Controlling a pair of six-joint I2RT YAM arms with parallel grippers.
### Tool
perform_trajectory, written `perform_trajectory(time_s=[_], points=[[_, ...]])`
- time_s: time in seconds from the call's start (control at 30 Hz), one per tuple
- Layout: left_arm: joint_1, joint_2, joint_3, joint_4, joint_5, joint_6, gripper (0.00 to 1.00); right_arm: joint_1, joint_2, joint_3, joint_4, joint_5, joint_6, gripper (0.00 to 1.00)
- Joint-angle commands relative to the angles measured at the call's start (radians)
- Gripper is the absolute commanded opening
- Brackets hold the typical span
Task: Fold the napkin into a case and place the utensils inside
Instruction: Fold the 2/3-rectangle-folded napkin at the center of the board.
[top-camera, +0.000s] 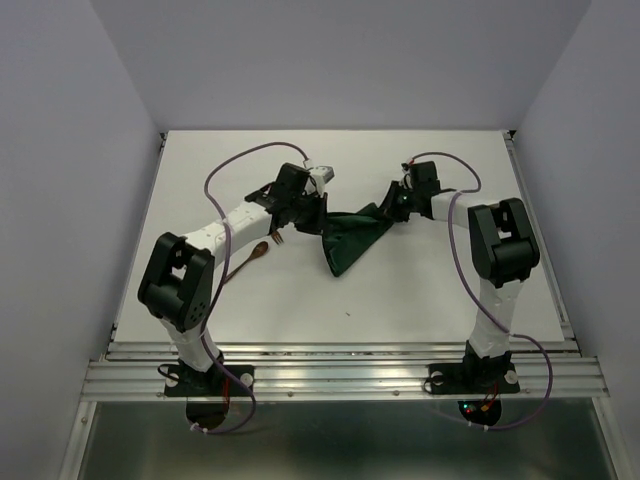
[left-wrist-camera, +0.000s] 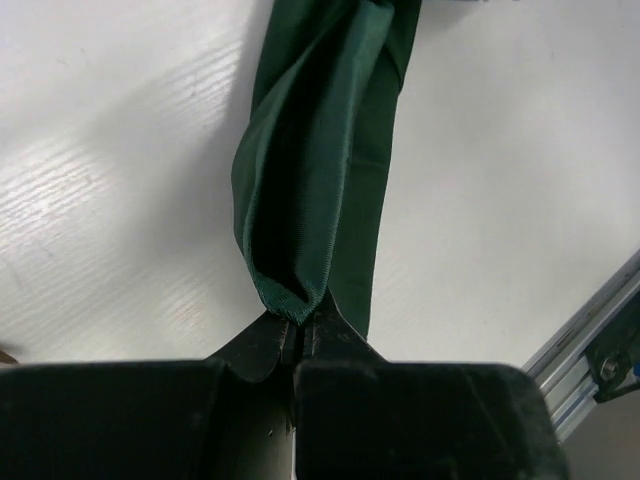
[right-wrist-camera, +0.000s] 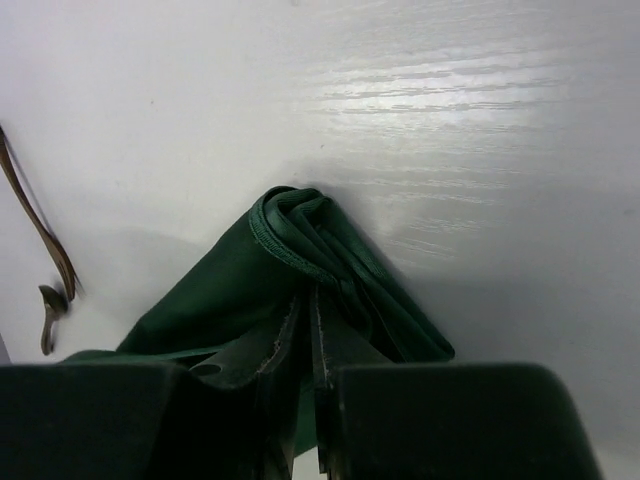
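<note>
The dark green napkin (top-camera: 350, 238) lies folded on the middle of the table, its upper layer lifted by my left gripper. My left gripper (top-camera: 321, 218) is shut on one corner of the napkin (left-wrist-camera: 318, 170); the left wrist view shows the hem pinched at the gripper (left-wrist-camera: 297, 322). My right gripper (top-camera: 393, 207) is shut on the opposite end, and its wrist view shows the gripper (right-wrist-camera: 312, 300) closed on folds of the napkin (right-wrist-camera: 225, 300). A reddish-brown wooden spoon (top-camera: 252, 258) lies on the table under the left arm. A slim brown utensil (right-wrist-camera: 42, 235) shows at the left edge of the right wrist view.
A small brown piece (top-camera: 277, 238) shows beside the left wrist, partly hidden by the arm. The white table (top-camera: 420, 290) ends at an aluminium rail (top-camera: 340, 365) along the near edge, which also shows as a rail (left-wrist-camera: 600, 335) in the left wrist view. Grey walls stand on three sides.
</note>
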Motion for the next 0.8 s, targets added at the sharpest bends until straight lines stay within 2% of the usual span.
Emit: perform_trajectory(time_s=[0.0, 0.07, 0.13, 0.17, 0.23, 0.27, 0.3, 0.37, 0.47, 0.53, 0.63, 0.73, 0.77], points=[[-0.029, -0.043, -0.030, 0.004, 0.013, 0.062, 0.00, -0.030, 0.057, -0.010, -0.097, 0.145, 0.042, 0.13], [-0.050, -0.054, -0.039, -0.008, 0.000, 0.078, 0.01, -0.030, 0.054, -0.013, -0.097, 0.149, 0.058, 0.13], [-0.068, -0.067, -0.048, -0.028, -0.026, 0.087, 0.10, -0.030, 0.051, -0.017, -0.099, 0.149, 0.055, 0.13], [-0.073, -0.072, -0.053, -0.039, -0.039, 0.090, 0.27, -0.030, 0.049, -0.017, -0.097, 0.147, 0.049, 0.13], [-0.091, -0.095, -0.073, -0.062, -0.062, 0.105, 0.46, -0.030, 0.048, -0.015, -0.097, 0.124, 0.020, 0.13], [-0.099, -0.106, -0.088, -0.068, -0.065, 0.113, 0.58, -0.030, 0.046, -0.013, -0.093, 0.113, 0.009, 0.13], [-0.107, -0.118, -0.094, -0.073, -0.065, 0.119, 0.63, -0.030, 0.049, -0.010, -0.094, 0.104, 0.000, 0.13], [-0.127, -0.153, -0.106, -0.085, -0.036, 0.147, 0.67, -0.030, 0.054, -0.001, -0.093, 0.067, -0.039, 0.13], [-0.130, -0.195, -0.111, -0.099, 0.068, 0.190, 0.67, -0.030, 0.057, 0.005, -0.093, 0.049, -0.074, 0.13], [-0.130, -0.230, -0.100, -0.091, 0.084, 0.185, 0.66, -0.030, 0.052, 0.006, -0.093, 0.043, -0.091, 0.13], [-0.127, -0.235, -0.068, -0.045, 0.000, 0.144, 0.66, -0.030, 0.045, 0.011, -0.094, 0.047, -0.094, 0.14], [-0.127, -0.148, 0.030, -0.065, -0.112, 0.107, 0.67, -0.030, 0.037, 0.010, -0.096, 0.047, -0.096, 0.14], [-0.124, -0.123, 0.071, -0.069, -0.132, 0.087, 0.75, -0.030, 0.035, 0.008, -0.096, 0.047, -0.094, 0.13]])
